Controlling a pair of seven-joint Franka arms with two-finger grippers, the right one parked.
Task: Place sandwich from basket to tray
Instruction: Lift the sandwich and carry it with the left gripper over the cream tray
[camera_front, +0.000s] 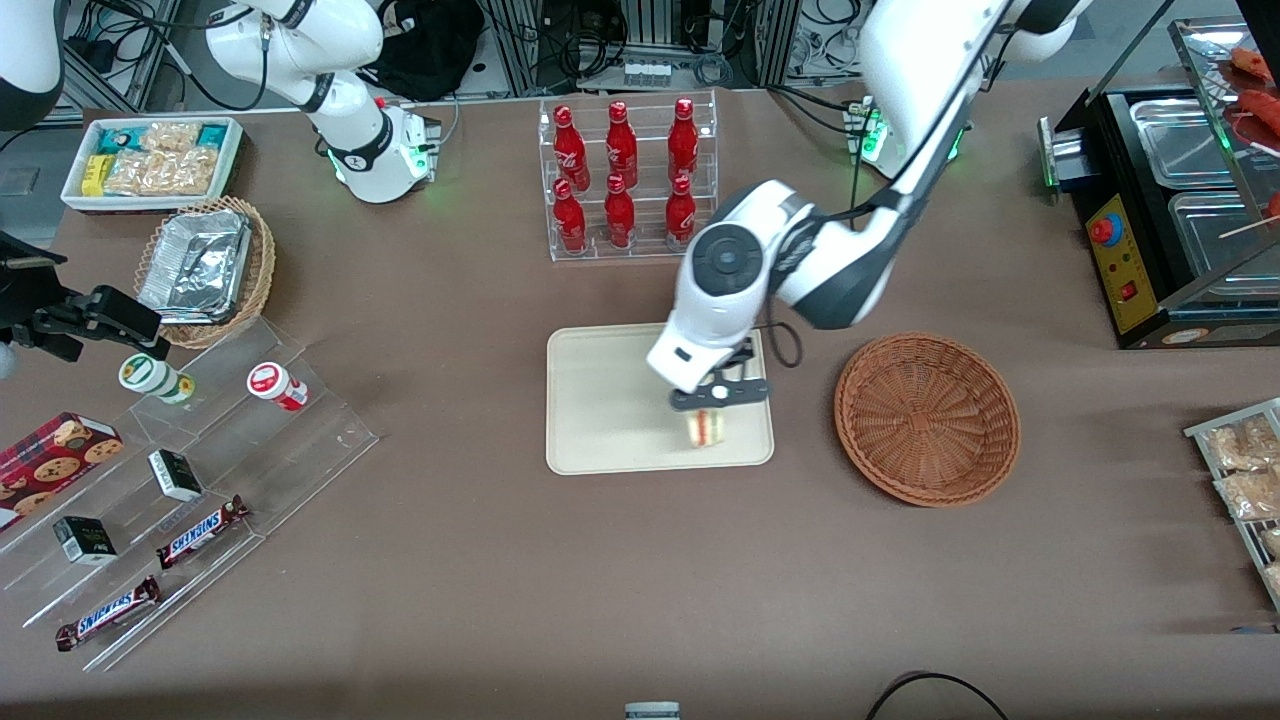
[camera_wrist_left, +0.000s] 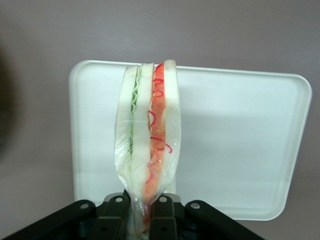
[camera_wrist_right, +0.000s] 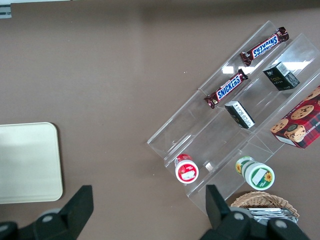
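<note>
- The left arm's gripper (camera_front: 712, 404) hangs over the tray (camera_front: 600, 400), clamped on the sandwich (camera_front: 704, 428) at the tray's corner nearest the basket (camera_front: 927, 417) and the front camera; the wedge is still held clear of the tray
- In the wrist view the two fingers (camera_wrist_left: 117, 212) pinch one narrow end of the sandwich (camera_wrist_left: 150, 135), with the bread faces pressed between them; the rest of the wedge juts free of the jaws over the tray (camera_wrist_left: 240, 140)
- The sandwich stands on edge, its long axis running straight away from the fingers; the cut face, green layer beside red-orange layer, is turned toward the wrist camera
- It looks light and soft, wrapped in clear film that is probably slippery; a hard squeeze would likely crush the bread or push the filling out, so a gentle hold across the flat bread faces near an end seems the sound choice
- The basket sits empty beside the tray, toward the working arm's end of the table; judged from this, only the lowering and release remain
</note>
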